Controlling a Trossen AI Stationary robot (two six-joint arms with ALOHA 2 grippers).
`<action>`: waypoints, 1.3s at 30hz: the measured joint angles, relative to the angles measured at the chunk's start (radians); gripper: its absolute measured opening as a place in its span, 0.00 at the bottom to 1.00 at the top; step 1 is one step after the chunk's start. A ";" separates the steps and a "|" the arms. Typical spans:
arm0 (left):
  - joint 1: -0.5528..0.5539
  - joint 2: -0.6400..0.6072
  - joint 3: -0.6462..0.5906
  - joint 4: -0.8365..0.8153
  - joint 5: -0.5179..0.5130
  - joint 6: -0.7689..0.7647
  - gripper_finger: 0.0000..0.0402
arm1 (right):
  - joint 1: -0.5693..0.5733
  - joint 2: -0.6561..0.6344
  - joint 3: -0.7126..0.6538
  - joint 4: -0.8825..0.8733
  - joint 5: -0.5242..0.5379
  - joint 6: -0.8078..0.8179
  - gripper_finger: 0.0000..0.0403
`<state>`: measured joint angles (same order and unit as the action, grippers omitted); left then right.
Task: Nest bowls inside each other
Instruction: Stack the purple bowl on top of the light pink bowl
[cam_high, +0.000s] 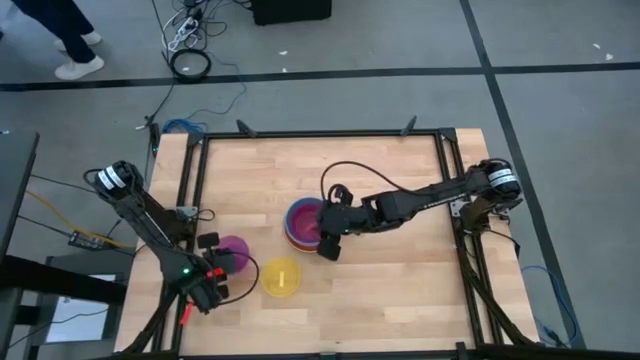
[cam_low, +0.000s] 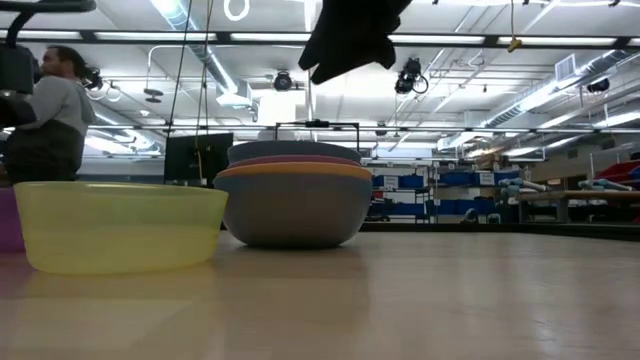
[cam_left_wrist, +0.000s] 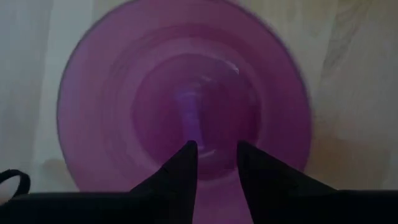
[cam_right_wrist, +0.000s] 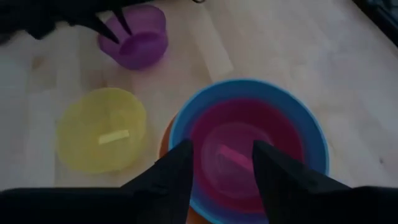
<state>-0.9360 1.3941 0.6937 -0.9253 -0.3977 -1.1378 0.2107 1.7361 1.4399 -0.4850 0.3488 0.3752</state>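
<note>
A stack of nested bowls (cam_high: 303, 224) stands mid-table, with a light blue bowl at the bottom, orange and pink rims above it, and a blue bowl (cam_right_wrist: 249, 93) with a red bowl (cam_right_wrist: 239, 146) in it on top. My right gripper (cam_right_wrist: 221, 158) hangs open just above the stack's near-right side. A purple bowl (cam_left_wrist: 186, 93) and a yellow bowl (cam_high: 282, 277) stand upright on the wood at the near left. My left gripper (cam_left_wrist: 214, 149) is open and points down over the purple bowl's inside, close to its rim.
A black metal frame (cam_high: 440, 135) borders the wooden table. Bare wood (cam_high: 400, 290) lies to the right of and nearer than the stack. A person (cam_low: 50, 120) is in the room beyond the table, and cables (cam_high: 190, 60) lie on the floor.
</note>
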 joint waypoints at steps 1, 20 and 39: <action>0.000 0.000 -0.007 0.002 0.000 0.000 0.30 | 0.004 -0.005 0.000 0.001 0.001 0.000 0.37; -0.017 -0.002 0.159 -0.043 0.114 0.094 0.30 | 0.010 -0.007 0.000 -0.001 0.024 0.020 0.37; -0.072 0.003 0.027 0.078 0.179 0.061 0.27 | 0.011 -0.007 0.000 -0.002 0.024 0.027 0.37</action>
<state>-1.0080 1.3972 0.7212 -0.8473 -0.2187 -1.0764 0.2218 1.7290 1.4401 -0.4873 0.3725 0.4019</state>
